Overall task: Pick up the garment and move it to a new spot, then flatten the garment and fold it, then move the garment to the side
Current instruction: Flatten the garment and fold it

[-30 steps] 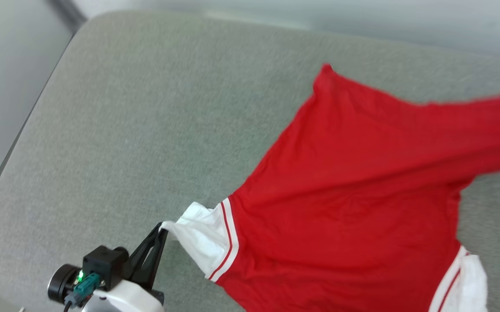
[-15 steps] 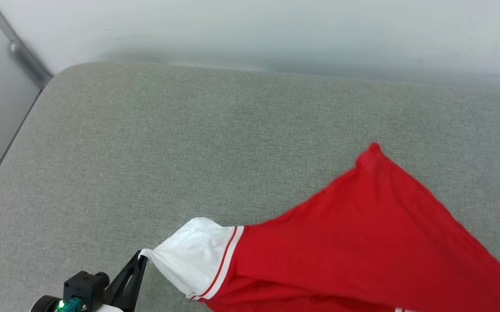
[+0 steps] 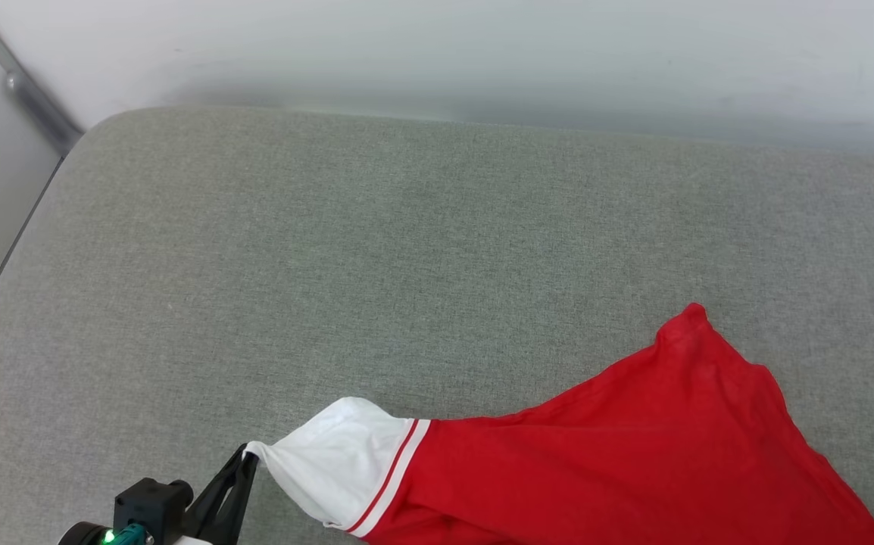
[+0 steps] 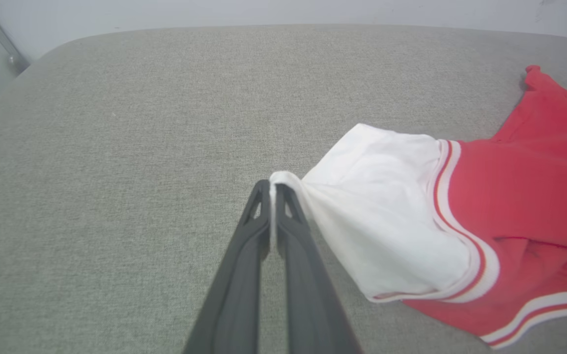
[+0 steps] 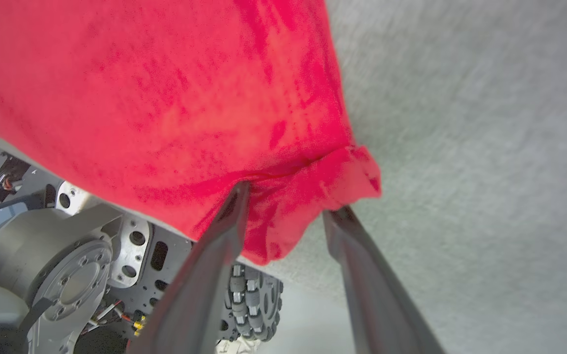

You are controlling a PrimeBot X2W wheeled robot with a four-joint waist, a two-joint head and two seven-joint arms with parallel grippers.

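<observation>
The garment point(image 3: 634, 454) is a red shirt with a white sleeve point(image 3: 338, 462) edged in red and white stripes. It lies stretched across the near right of the grey cushion point(image 3: 331, 265). My left gripper point(image 3: 246, 454) is shut on the tip of the white sleeve point(image 4: 386, 221), pinched between the fingertips point(image 4: 283, 194). In the right wrist view, my right gripper point(image 5: 289, 199) has its jaws apart, with a bunched red edge of the garment point(image 5: 165, 98) hanging loosely between them. The chest print is hidden.
The cushion runs wide to the left and back, ending at a pale wall point(image 3: 407, 45). A metal strip point(image 3: 28, 98) stands at its far left corner. In the right wrist view the robot's base and wheels point(image 5: 77, 275) show below the cushion's edge.
The head view has tilted up toward the wall. The garment's raised right side has dropped, and the red cloth now lies lower and flatter. The left grip on the sleeve is unchanged.
</observation>
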